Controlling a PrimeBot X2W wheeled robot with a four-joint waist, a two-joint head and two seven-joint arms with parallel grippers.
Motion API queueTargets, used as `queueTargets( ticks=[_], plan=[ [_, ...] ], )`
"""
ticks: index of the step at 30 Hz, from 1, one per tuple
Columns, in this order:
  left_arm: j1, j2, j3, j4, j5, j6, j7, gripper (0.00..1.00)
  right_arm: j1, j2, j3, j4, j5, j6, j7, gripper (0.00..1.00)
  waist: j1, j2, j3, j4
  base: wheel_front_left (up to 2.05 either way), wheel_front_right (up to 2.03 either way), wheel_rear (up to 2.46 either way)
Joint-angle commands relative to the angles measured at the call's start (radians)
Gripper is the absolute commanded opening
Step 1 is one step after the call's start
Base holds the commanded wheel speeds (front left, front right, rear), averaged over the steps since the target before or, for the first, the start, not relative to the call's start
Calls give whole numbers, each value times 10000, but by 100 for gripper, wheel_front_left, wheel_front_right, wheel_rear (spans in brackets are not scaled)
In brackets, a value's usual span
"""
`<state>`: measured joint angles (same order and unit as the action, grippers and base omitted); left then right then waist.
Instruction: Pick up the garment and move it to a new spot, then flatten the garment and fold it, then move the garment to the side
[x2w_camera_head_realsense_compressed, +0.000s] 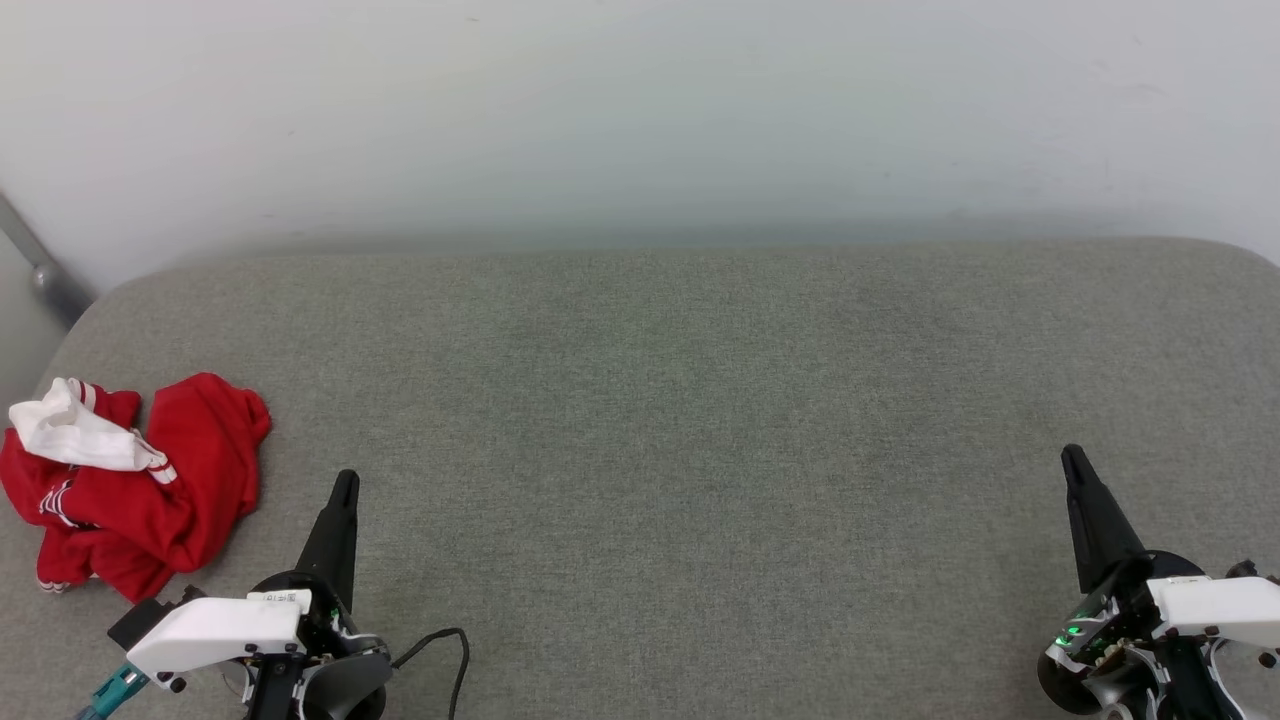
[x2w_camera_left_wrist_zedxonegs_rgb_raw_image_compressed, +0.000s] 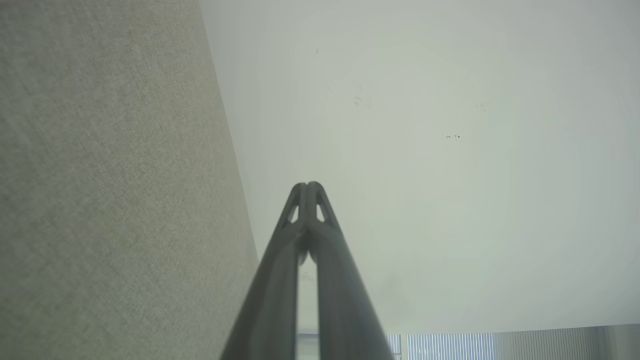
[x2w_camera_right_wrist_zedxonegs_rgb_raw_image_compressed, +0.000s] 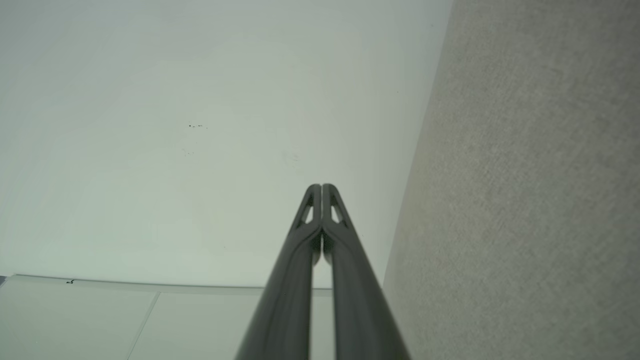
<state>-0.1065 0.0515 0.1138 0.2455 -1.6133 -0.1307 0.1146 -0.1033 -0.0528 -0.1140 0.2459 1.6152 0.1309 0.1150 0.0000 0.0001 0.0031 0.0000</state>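
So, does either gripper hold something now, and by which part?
Nothing is held. The left gripper and the right gripper are both shut on nothing; the garment lies crumpled on the grey surface, apart from both.

garment (x2w_camera_head_realsense_compressed: 150, 490): front hidden in its own folds | right hand (x2w_camera_head_realsense_compressed: 1072, 457): base cut off at corner

Nothing legible is showing from here — the small white sticker (x2w_camera_head_realsense_compressed: 284, 599) on the left gripper (x2w_camera_head_realsense_compressed: 345, 487) is looking too blurred to read.
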Motion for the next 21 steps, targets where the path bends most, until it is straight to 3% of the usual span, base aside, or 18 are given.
queueTargets(
  ticks=[1,19,20,21],
  plan=[
    [-73,-16,34,6,23,-24,27,0,-136,45,5,10,-48,-3,12,0,0,-1,0,0,0,0,0],
    [-73,-16,29,6,20,-24,22,0,-136,46,4,10,-47,-3,12,0,0,-1,0,0,0,0,0],
    [10,-2,-7,28,1,0,-6,100,19,0,2,26,-2,0,-5,100,0,-1,0,0,0,0,0],
    [42,-10,-22,85,4,2,-14,100,60,0,10,87,-5,0,-13,100,0,-1,0,0,0,0,0]
  ],
)
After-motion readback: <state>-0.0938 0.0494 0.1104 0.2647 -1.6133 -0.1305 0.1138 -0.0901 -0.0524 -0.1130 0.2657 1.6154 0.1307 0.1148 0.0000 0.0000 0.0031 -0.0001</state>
